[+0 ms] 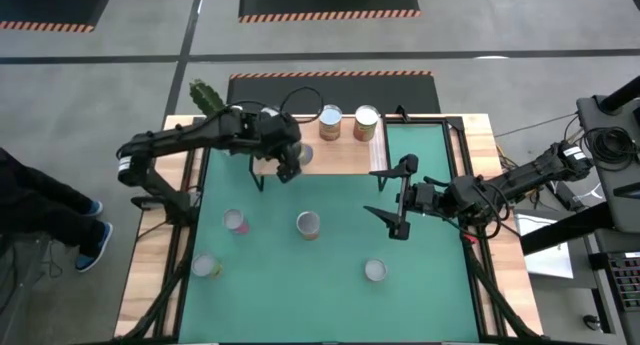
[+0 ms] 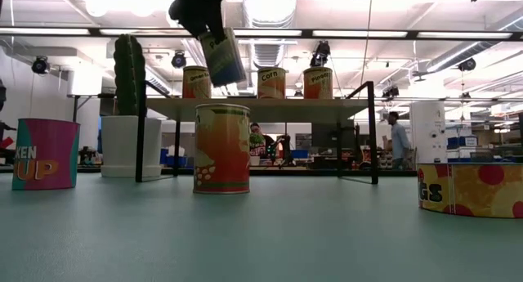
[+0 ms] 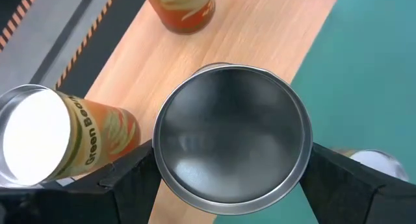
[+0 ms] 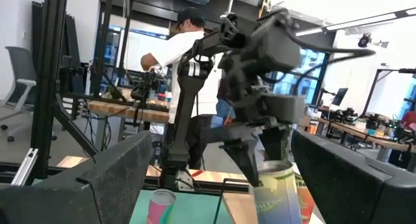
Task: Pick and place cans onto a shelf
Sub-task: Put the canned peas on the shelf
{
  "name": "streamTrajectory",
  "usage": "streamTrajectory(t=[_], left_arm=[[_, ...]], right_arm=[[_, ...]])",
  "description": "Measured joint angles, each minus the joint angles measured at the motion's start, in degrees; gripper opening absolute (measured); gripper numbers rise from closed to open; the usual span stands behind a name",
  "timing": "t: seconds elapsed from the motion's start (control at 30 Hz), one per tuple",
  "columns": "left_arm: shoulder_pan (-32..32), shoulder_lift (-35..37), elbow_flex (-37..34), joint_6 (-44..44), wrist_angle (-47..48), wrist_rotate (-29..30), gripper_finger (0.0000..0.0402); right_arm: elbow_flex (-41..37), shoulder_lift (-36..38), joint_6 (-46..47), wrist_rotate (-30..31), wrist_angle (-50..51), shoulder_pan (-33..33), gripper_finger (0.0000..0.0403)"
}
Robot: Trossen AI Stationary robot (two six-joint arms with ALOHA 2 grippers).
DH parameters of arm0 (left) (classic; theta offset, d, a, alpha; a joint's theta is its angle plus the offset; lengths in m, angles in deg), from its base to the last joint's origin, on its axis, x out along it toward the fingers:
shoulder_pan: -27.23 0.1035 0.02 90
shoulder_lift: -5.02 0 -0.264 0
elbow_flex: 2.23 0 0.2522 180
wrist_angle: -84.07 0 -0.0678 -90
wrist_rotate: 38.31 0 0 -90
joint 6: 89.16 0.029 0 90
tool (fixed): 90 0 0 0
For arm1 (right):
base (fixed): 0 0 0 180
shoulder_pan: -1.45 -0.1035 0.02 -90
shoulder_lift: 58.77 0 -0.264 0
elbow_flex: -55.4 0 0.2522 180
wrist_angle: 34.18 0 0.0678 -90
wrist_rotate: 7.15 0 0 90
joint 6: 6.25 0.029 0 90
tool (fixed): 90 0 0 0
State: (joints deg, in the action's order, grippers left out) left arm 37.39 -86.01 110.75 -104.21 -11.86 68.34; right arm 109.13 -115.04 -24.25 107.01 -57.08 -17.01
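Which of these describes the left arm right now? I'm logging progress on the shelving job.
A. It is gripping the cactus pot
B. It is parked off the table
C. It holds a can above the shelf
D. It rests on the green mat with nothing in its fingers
C: the left gripper is closed around a can whose silver top fills the left wrist view, with the wooden shelf below it.

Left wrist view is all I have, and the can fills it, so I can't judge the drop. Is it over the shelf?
Observer: Yes. The left tool holds the can over the shelf's left end, clear above the board.
Operator: Upright?
Observer: No, the low view shows it tilted.
Operator: Where is the other arm?
Observer: The right tool hangs open over the green mat, holding nothing.
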Motion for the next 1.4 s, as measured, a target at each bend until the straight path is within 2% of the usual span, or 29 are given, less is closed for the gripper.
streamTrajectory(t=[0.37,0.5,1.4], left_arm=[[2.01,-0.77,0.00,2.11,0.35,-0.86,0.0297],[2.01,-0.76,0.00,1.75,1.85,-2.80,0.0297],[2.62,-2.83,-0.04,2.36,0.82,-2.22,0.0311]], right_arm=[[0.00,0.00,-0.63,-0.02,0.04,0.00,0.0356],[0.00,0.00,-0.59,-0.02,0.09,0.00,0.0356],[-0.02,-0.02,-1.31,-0.02,0.39,0.02,0.0356]])
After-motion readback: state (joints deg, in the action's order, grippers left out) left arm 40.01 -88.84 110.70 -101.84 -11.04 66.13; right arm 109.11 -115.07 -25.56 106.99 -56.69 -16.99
